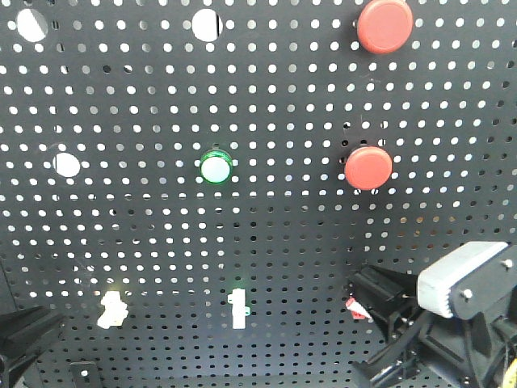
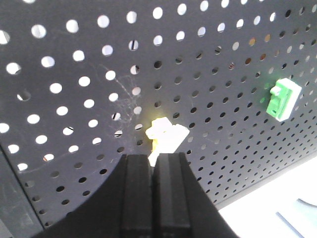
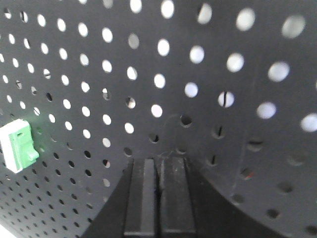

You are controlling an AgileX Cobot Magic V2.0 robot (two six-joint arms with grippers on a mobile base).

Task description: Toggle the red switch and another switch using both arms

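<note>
Where the black pegboard (image 1: 145, 234) fills every view, the left gripper (image 2: 154, 162) is found closed and empty, tips just below the yellow switch (image 2: 167, 135). The right gripper (image 3: 158, 163) is likewise closed, beside the red switch (image 1: 355, 307); 2 red push buttons (image 1: 369, 167) are mounted above.

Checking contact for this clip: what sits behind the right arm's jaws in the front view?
A sliver of the red switch shows on the pegboard beside the right arm; the rest is covered by its jaws. The wrist view shows only shut jaws, holes and a green switch.
</note>
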